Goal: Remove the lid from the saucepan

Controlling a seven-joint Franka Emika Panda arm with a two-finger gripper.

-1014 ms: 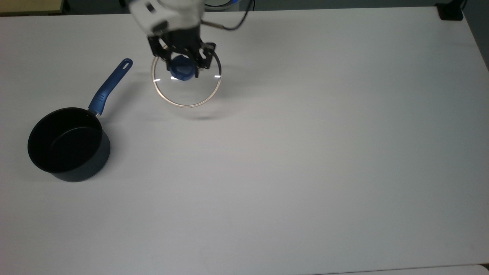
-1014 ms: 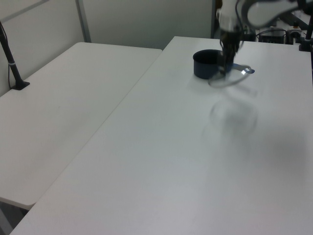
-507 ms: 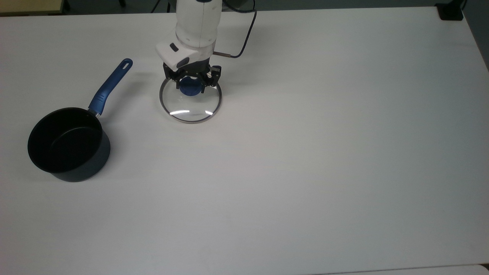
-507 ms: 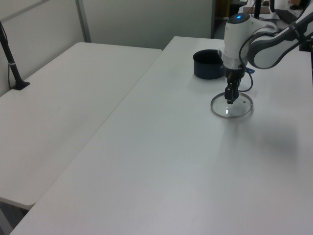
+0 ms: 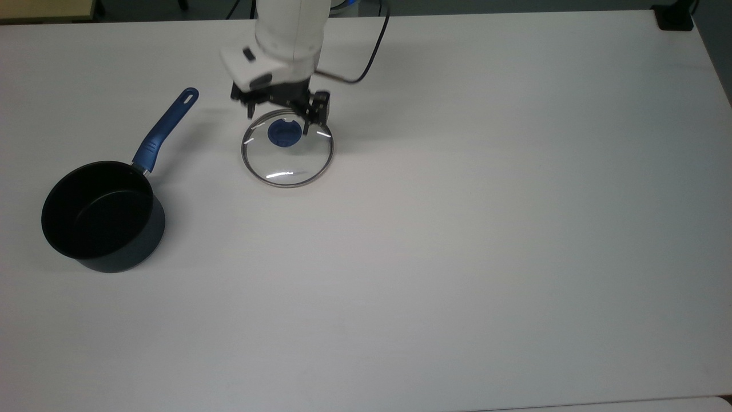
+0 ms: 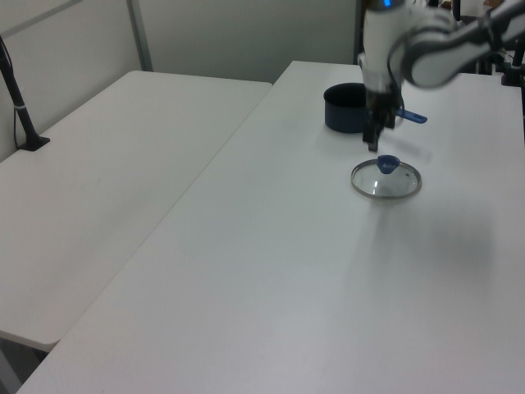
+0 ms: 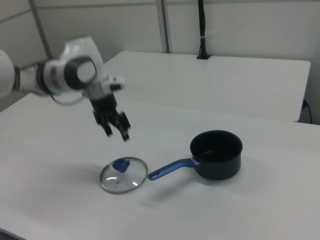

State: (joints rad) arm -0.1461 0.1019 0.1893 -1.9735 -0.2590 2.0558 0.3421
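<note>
The lid (image 5: 289, 163), clear glass with a blue knob (image 5: 284, 133), lies flat on the white table, to the right of the saucepan in the top view. The dark saucepan (image 5: 103, 214) stands uncovered, its black inside showing and its blue handle (image 5: 166, 129) pointing up and right. My gripper (image 5: 280, 117) hangs open just above the knob, touching nothing. In the right view, the gripper (image 7: 117, 134) is clearly above the lid (image 7: 123, 177), with the saucepan (image 7: 216, 155) to the right. In the left view, the lid (image 6: 386, 182) sits in front of the saucepan (image 6: 344, 108), below the gripper (image 6: 373, 141).
A black cable (image 5: 369, 51) trails from the arm's wrist. A black block (image 5: 675, 17) sits at the table's far right corner in the top view. A second white table (image 6: 107, 180) adjoins on the left view's left, with a black post (image 6: 20, 98) at its edge.
The lid came down onto the table. The gripper let go of the knob, opened and rose a little above it. The saucepan stayed put.
</note>
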